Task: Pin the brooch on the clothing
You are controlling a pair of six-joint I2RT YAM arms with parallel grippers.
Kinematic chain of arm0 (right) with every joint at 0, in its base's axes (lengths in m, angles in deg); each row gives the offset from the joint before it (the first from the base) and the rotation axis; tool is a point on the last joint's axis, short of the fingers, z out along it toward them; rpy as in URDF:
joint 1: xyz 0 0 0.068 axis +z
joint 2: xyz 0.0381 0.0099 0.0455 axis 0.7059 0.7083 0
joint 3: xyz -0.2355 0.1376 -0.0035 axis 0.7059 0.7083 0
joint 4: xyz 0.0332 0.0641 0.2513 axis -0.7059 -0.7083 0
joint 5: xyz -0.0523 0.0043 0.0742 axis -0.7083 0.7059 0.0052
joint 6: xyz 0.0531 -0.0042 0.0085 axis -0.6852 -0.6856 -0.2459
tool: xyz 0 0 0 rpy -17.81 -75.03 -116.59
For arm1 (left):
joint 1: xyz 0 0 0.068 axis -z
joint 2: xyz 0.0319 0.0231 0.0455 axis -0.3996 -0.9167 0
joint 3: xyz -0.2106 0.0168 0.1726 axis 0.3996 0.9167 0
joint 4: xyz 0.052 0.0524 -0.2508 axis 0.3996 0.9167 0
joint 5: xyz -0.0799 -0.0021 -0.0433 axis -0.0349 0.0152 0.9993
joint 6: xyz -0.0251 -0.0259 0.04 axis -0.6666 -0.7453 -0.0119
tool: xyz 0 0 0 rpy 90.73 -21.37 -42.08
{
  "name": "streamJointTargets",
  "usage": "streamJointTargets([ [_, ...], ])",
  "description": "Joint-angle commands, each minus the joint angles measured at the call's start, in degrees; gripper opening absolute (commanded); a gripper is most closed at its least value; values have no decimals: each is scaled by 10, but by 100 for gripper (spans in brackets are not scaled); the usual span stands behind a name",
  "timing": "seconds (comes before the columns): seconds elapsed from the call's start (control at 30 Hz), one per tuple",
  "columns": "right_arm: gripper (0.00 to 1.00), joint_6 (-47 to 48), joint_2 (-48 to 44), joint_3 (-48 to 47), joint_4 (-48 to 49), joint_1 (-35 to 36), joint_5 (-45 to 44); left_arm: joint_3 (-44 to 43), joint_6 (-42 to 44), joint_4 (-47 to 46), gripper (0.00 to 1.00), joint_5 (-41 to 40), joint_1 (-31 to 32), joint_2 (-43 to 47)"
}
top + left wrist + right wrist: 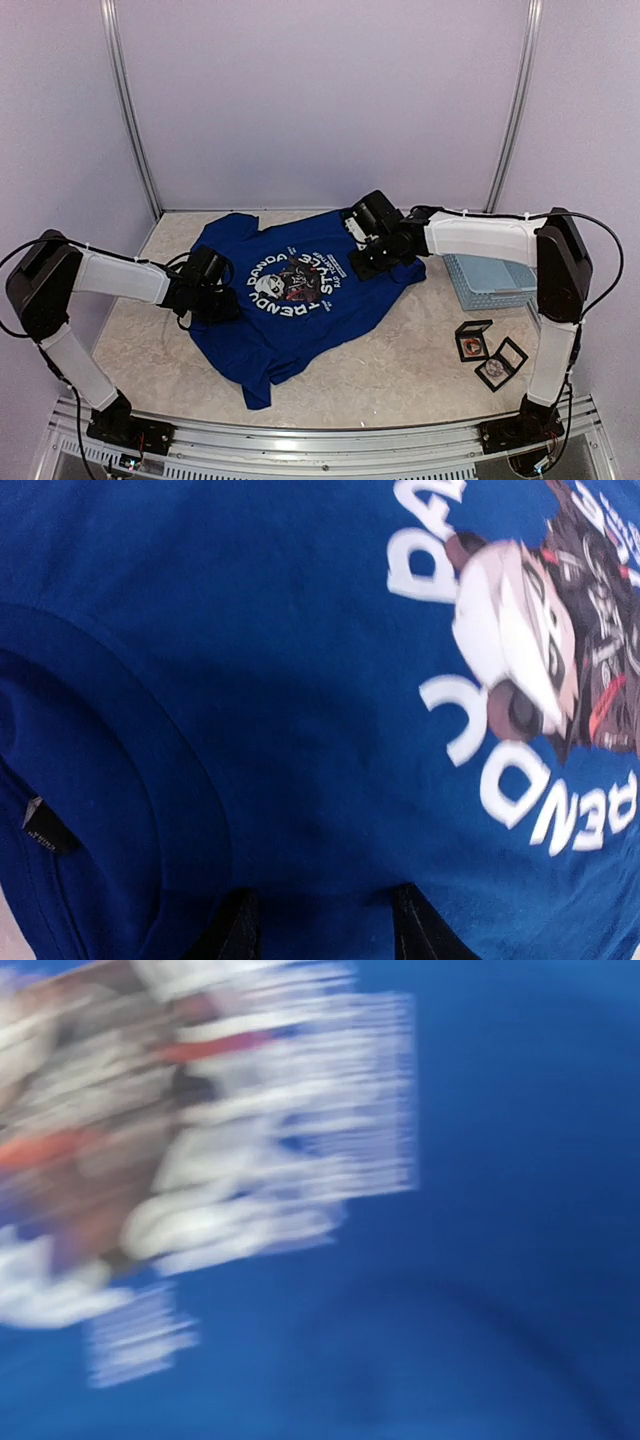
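- Pale lilac walls close in a beige stone-look tabletop (400, 375). The royal-blue T-shirt (300, 335) lies spread at its middle, panda print (292, 280) face up.
- Progress, as I judge it: hardly begun. I see no brooch on the cloth.
- Two small black cases (472, 341) lie open well to the right, near the light-blue basket (490, 282). Each holds a small thing I cannot make out.
- Left to do, I reckon: fetch the brooch, carry it over, pin it.
- My left gripper (328, 935) reaches low over the shirt, just beside the collar (110, 730). Its fingertips (235, 935) stand spread, with flat fabric between them and no fold pinched.
- My right gripper (368, 262) bends in over the shirt's far right side, next to the print. Its wrist view is blurred, so I cannot tell how its jaws stand.
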Motion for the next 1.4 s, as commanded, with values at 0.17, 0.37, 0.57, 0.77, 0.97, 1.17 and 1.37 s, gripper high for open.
streamJointTargets([
  [0.17,18,-42,93,61,152,84,211,-96,7,-49,44,-68,-77,-138],
  [0.37,15,-61,201,-76,82,43,171,-145,24,-56,66,-105,-71,-138],
  [0.57,18,-42,201,-159,32,28,172,-149,101,2,74,-192,38,4],
  [0.77,22,-71,39,-16,34,-7,102,-109,137,92,61,-122,183,105],
  [0.97,25,-102,-79,159,18,-79,43,-95,124,186,39,-62,273,82],
  [1.17,28,-90,-61,198,45,-123,81,-117,124,256,40,-66,304,-18],
  [1.37,30,-85,-7,176,40,-128,77,-120,115,254,42,-80,286,-42],
])
